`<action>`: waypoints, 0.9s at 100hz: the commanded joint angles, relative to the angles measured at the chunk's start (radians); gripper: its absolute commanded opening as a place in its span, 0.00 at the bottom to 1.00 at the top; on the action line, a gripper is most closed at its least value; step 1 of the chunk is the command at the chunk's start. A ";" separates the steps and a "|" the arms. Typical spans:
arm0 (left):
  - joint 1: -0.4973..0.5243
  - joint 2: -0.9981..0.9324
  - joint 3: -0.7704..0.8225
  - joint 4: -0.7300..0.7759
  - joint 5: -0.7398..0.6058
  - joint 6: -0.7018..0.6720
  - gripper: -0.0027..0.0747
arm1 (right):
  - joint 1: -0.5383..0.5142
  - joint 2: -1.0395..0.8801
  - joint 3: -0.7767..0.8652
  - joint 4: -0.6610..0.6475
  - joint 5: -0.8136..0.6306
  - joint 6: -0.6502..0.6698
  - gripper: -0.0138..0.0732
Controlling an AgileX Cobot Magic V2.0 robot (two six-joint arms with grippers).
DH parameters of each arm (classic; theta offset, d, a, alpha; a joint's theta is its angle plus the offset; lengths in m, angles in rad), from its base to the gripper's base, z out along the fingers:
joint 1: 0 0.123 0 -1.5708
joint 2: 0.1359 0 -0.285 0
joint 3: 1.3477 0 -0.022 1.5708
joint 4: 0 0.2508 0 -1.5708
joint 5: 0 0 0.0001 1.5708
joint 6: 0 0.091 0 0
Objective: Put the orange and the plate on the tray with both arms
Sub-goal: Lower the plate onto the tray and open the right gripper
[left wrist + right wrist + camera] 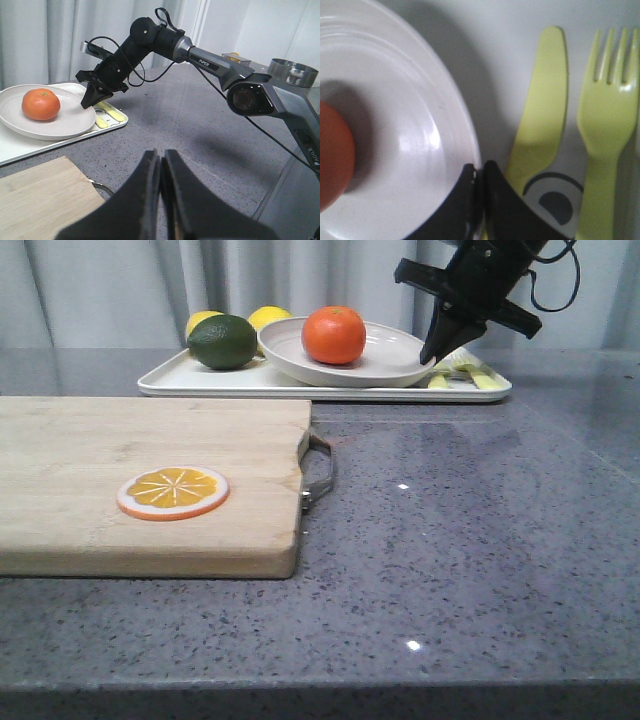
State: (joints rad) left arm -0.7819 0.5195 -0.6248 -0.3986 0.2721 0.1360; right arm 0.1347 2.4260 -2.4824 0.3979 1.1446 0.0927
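The orange sits in the off-white plate, and the plate rests on the white tray at the back of the table. My right gripper is shut on the plate's right rim; in the right wrist view one finger lies inside the rim and one outside, over the tray's yellow cutlery. The left wrist view shows the orange, plate and right gripper. My left gripper is shut and empty above the grey table, out of the front view.
A wooden cutting board with a metal handle fills the front left and carries a flat orange slice. A dark green fruit and two lemons sit on the tray's left part. Curtains hang behind.
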 commanded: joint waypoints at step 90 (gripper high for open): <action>0.002 0.005 -0.025 -0.016 -0.076 0.001 0.01 | 0.017 -0.228 -0.079 -0.106 0.162 -0.008 0.11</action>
State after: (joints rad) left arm -0.7819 0.5195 -0.6248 -0.3986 0.2705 0.1360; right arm 0.1417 2.3047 -2.5291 0.3224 1.2468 0.0927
